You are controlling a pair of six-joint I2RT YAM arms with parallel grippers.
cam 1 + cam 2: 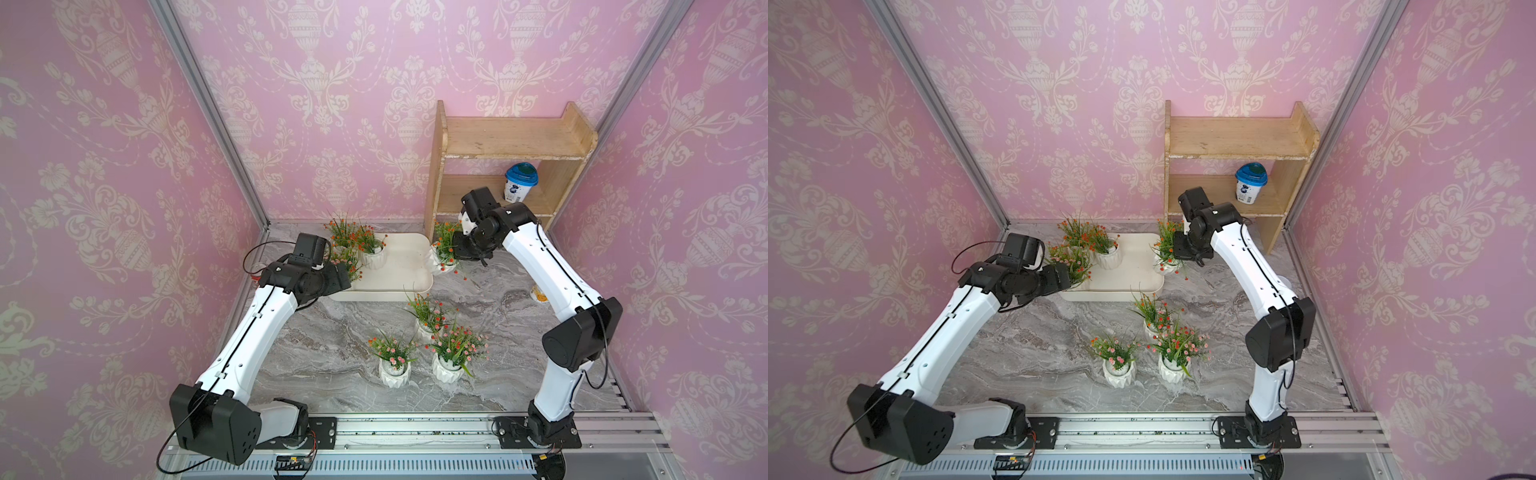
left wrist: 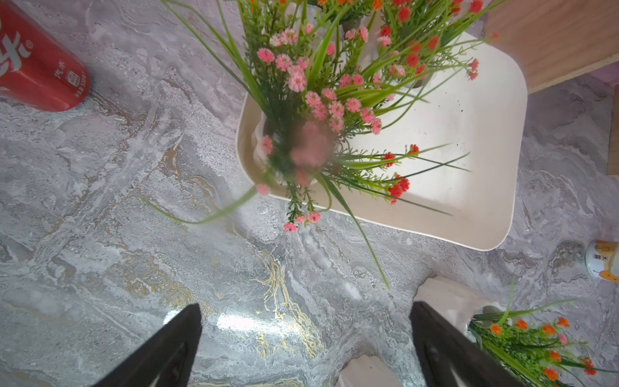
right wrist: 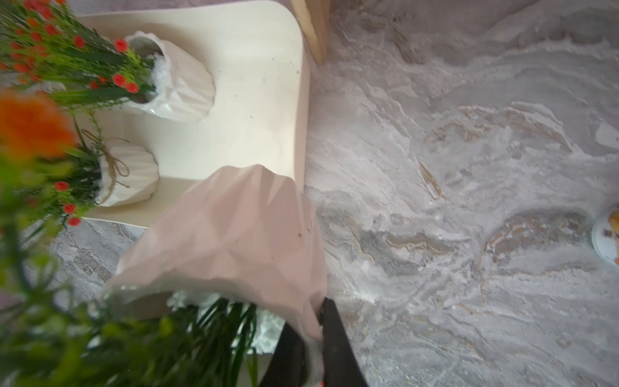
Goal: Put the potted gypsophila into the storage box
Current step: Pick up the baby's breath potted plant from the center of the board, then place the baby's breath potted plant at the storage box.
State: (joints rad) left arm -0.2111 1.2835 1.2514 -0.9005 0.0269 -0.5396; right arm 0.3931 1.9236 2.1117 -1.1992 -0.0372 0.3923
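Right gripper (image 3: 313,321) is clenched on the rim of one potted gypsophila (image 3: 234,234), one finger inside the pot's mouth and one outside, so the held pot hangs tilted with its base over a corner of the storage box (image 3: 261,83). Whether that base touches the box's rim I cannot tell. Its partner, the left gripper (image 2: 305,306), is released, its jaws spread wide over bare table (image 2: 134,234) just outside the box, holding nothing.

Inside the box stand three plants, crowded at the end opposite the held pot: an orange-red plant (image 1: 343,232) at the far corner, a second orange-red plant (image 1: 373,249) just beside it, and a pink plant (image 2: 315,100) at the near corner, close to the left gripper.

Outside the box, on the table off its near long side, three more wait: a nearest pot (image 1: 428,318) close to the box, then a pink-flowered pot (image 1: 394,363) and a mixed pink-and-red pot (image 1: 455,353) further out, side by side.

By my reckoning three of seven are stowed, a fourth is on the point of going in, and three are untouched, so the job is about half done
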